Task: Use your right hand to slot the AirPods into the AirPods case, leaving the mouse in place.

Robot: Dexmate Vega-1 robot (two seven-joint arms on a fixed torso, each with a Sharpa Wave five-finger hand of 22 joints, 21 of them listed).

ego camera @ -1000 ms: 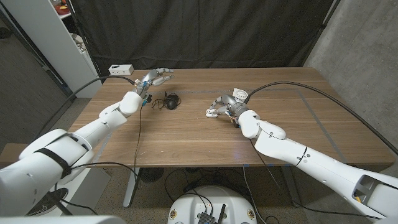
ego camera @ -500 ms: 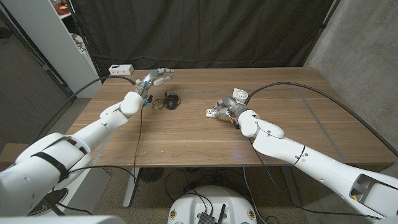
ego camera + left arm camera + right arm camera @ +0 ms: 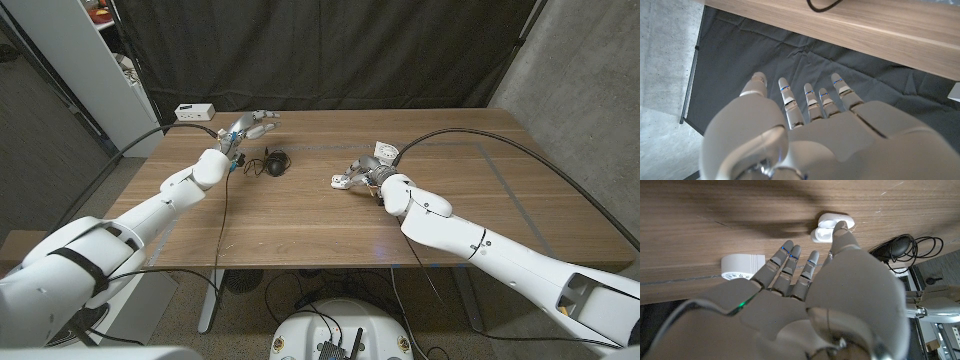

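AirPods case (image 3: 832,227) white, lid open, on wooden worktop (image 3: 300,215) near middle; contents unclear, earbuds not distinguishable. Right hand (image 3: 366,172) just beside case, one fingertip touching it, other fingers (image 3: 785,265) apart, holding something, unclear what. White round object (image 3: 742,266) near right hand, partly hidden. Mouse (image 3: 276,161) black, cabled, between hands. Left hand (image 3: 248,126) above far worktop edge, fingers (image 3: 810,102) extended, slightly apart, empty. Dark curtain (image 3: 330,50) behind.
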